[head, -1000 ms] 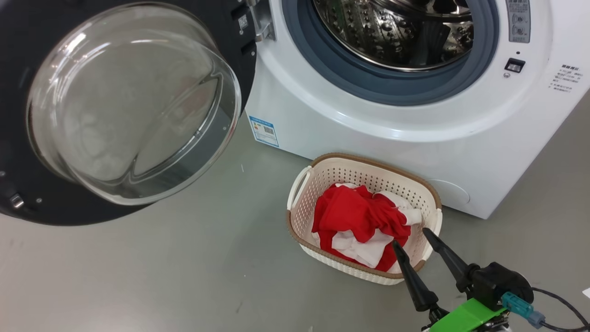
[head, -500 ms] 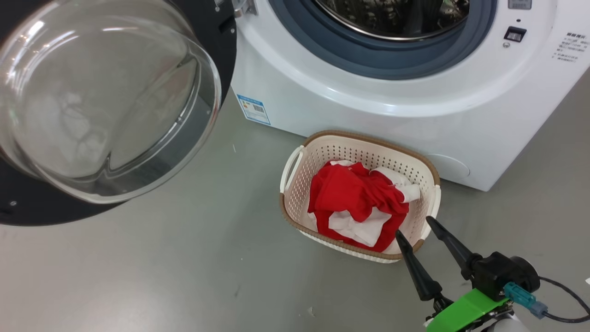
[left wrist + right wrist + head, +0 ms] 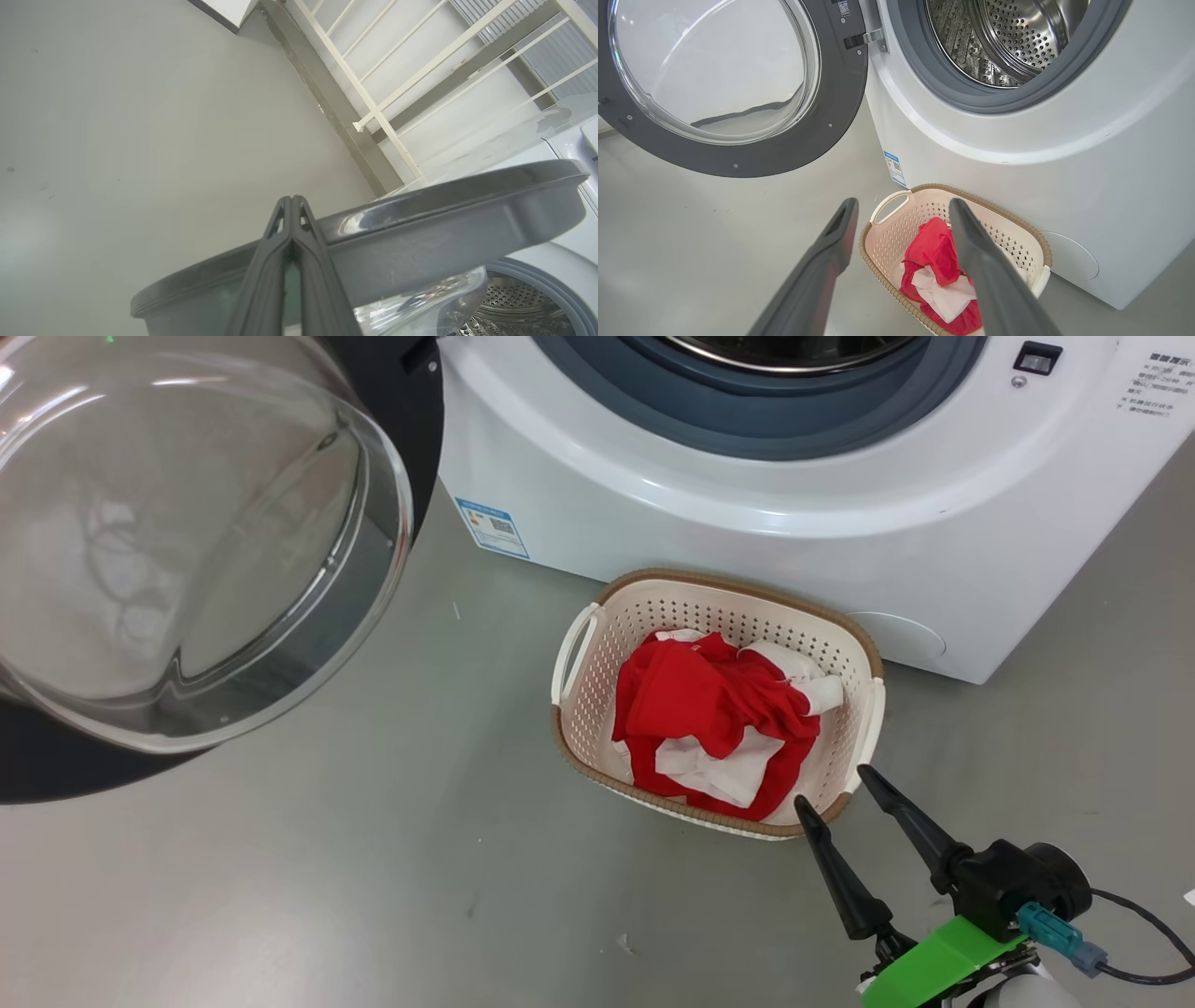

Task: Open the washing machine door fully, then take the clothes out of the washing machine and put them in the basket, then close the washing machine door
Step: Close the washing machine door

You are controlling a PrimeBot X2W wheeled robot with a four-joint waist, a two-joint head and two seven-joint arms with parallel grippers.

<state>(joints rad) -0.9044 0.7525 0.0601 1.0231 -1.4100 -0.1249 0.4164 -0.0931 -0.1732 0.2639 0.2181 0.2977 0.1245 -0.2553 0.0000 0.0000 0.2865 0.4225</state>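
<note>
The washing machine [image 3: 747,513] stands with its black door [image 3: 831,116] swung wide open to the left, the glass bowl [image 3: 187,541] bulging toward me. Its steel drum [image 3: 1017,37] looks bare inside. On the floor against the machine's front sits the cream basket [image 3: 738,581], holding the red and white clothes [image 3: 700,700]. My right gripper [image 3: 834,788] hovers open at the basket's near right corner, nothing between its fingers. In the right wrist view the gripper [image 3: 903,201] frames the clothes [image 3: 931,247]. My left gripper [image 3: 290,200] is shut and empty, just before the door's grey outer rim [image 3: 444,219].
A grey floor [image 3: 373,877] spreads left of and in front of the basket. A blue label sticker [image 3: 491,526] marks the machine's lower left front. A white metal railing [image 3: 397,79] stands behind the door. A cable [image 3: 1139,933] trails from my right wrist.
The head camera has tilted, so everything slid up the picture. My open right gripper has barely moved from the basket's near rim.
</note>
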